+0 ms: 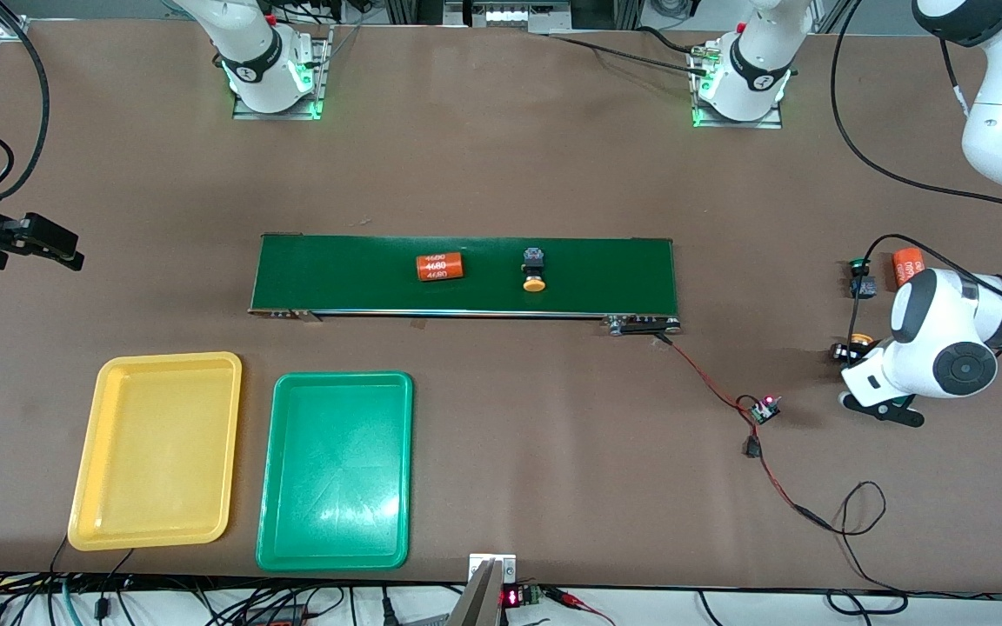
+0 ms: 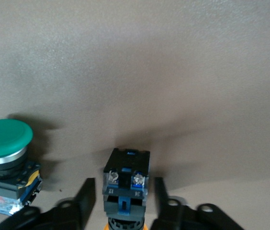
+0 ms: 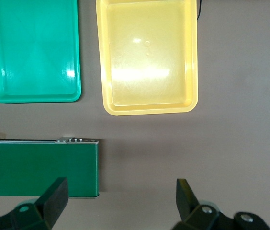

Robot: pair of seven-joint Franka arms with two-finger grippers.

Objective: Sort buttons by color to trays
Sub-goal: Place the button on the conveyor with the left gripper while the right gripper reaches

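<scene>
The brown, matte table (image 1: 501, 174) carries a long, flat, dark-green conveyor belt (image 1: 336, 274) with a metal edge rail, and everything else is placed from that belt.

Nearer the front camera than the belt, toward the right arm's end, two shallow, glossy plastic trays with rounded corners lie side by side. The yellow tray (image 1: 157, 452) is the outer one, and the green tray (image 1: 336, 469) is just beside it.

The right gripper (image 3: 120, 184) hangs over bare table off the belt's end on the right arm's side, its black fingers spread wide and holding nothing.

The left gripper (image 2: 124, 184) is down at the table, well off the belt's other end. Its fingers (image 2: 88, 191) straddle the blocky dark body of a yellow-capped button (image 2: 125, 177) lying on its side. A thin gap shows on each side, so the fingers are not yet pressing on it.

On the belt lies an orange cylinder (image 1: 440, 267) printed "4680". A second cylinder (image 1: 907, 265) lies on the table past the belt's end on the left arm's side.

Beside the cylinder on the belt sits a second yellow button (image 1: 535, 268), its round cap pointing toward the front camera.

A green button (image 2: 5, 143) with a smooth mushroom cap and silver collar stands just beside the straddled one.
</scene>
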